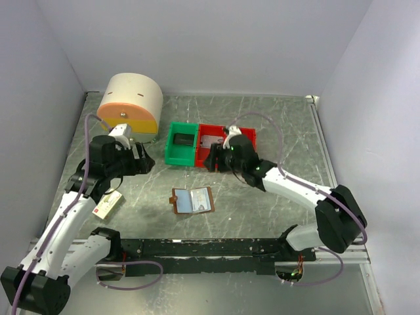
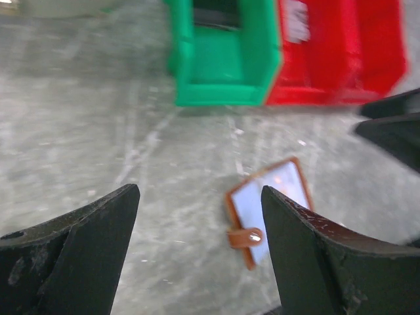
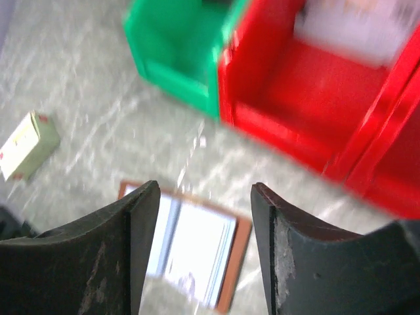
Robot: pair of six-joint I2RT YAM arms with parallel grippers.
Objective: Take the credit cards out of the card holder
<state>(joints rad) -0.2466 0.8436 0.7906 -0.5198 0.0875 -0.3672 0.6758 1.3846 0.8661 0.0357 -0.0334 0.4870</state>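
Note:
The card holder [image 1: 193,201] lies opened flat on the table's front middle, brown-edged with pale-blue inner panels. In the left wrist view the card holder [image 2: 275,197] shows its brown tab [image 2: 246,237] toward me. I cannot make out separate credit cards on the panels. My left gripper [image 1: 143,161] hangs above the table to the holder's back left, and the left gripper [image 2: 200,190] is open and empty. My right gripper [image 1: 213,161] hovers near the bins' front. The right gripper [image 3: 205,186] is open above the card holder [image 3: 197,252], holding nothing.
A green bin [image 1: 169,146] and a red bin [image 1: 248,136] stand side by side behind the holder; something pale lies in the red one. A small white-and-red box [image 1: 108,205] sits front left. A round cream-and-orange drum [image 1: 131,105] stands back left.

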